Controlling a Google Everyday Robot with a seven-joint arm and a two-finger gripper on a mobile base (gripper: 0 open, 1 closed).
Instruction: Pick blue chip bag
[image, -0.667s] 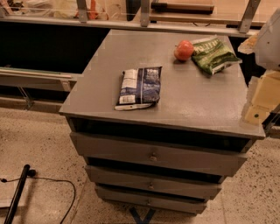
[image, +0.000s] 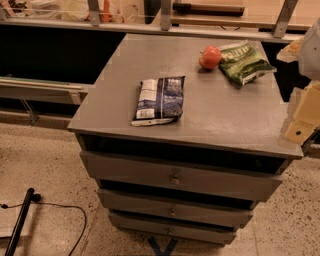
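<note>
The blue chip bag (image: 159, 100) lies flat on the grey cabinet top (image: 225, 120), towards its front left. It is dark navy with a white panel and a white label at its near end. The gripper (image: 302, 120) hangs at the right edge of the view, beside the cabinet's right front corner and far to the right of the bag. Only its pale, boxy parts show. It holds nothing that I can see.
A red apple (image: 210, 57) and a green chip bag (image: 244, 62) lie at the back right of the cabinet top. The cabinet has three drawers (image: 175, 179) below. A counter runs behind it. A black cable and pole (image: 22, 220) lie on the floor at the lower left.
The view has not shifted, so the cabinet and its objects sit in the same place in the frame. The bag, apple and green bag have not moved on the cabinet.
</note>
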